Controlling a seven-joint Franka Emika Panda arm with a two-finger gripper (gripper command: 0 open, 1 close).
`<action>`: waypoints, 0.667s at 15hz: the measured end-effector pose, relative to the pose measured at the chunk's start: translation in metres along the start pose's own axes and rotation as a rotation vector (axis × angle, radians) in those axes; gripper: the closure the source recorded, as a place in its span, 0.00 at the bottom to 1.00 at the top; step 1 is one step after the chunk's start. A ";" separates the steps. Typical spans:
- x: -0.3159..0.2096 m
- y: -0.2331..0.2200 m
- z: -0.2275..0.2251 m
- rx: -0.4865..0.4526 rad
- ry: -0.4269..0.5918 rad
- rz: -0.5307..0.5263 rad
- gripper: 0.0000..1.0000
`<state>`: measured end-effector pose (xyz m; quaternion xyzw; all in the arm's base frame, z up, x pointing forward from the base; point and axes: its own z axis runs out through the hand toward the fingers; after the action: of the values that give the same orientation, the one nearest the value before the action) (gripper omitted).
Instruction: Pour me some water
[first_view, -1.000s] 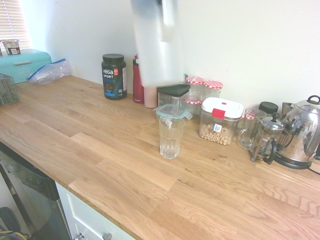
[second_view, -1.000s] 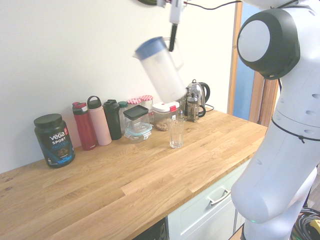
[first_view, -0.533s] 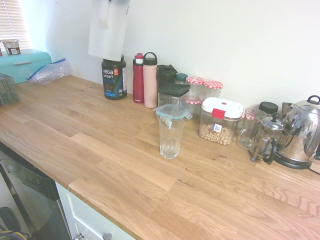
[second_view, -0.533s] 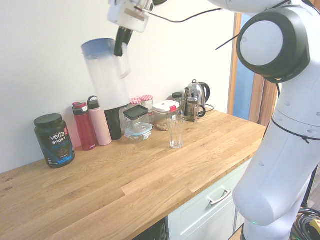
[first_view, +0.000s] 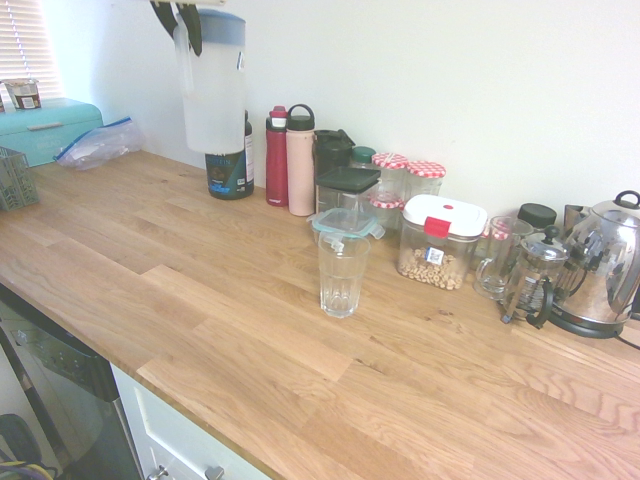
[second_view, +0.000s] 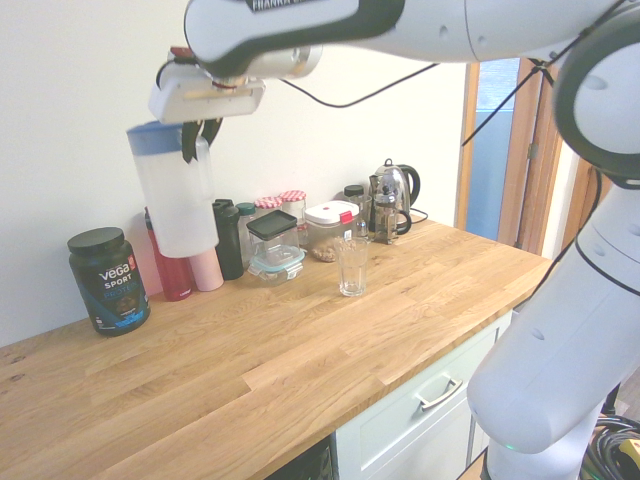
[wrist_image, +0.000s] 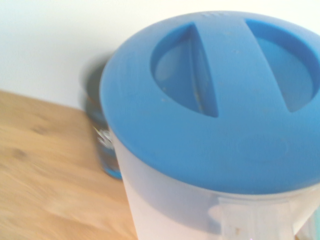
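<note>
Swinging away from the glass (first_view: 342, 272), the jug (first_view: 212, 85) now hangs upright over the far end of the tabletop (first_view: 200, 290), in front of the dark tub (second_view: 108, 280) and the row of bottles (first_view: 288, 160), where a second ago it was tipped above the middle of the tabletop. It looks like the pouring is over and the jug is being carried back to be set down by the wall; it has levelled out, so nothing should spill on the way. The glass stands alone toward the middle, well apart from the jug; whether it holds water I can't make out. The fingers (second_view: 198, 137) are pinched together on the jug's handle just under the blue lid (wrist_image: 215, 100), and the jug dangles below them, clear of the wood.
</note>
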<state>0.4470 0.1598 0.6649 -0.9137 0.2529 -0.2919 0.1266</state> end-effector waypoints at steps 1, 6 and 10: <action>-0.015 0.010 0.005 -0.021 0.016 0.007 1.00; -0.077 0.076 0.049 -0.001 0.086 0.130 1.00; -0.101 0.106 0.073 0.030 0.146 0.183 1.00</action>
<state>0.3781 0.1308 0.5191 -0.8611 0.3393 -0.3486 0.1478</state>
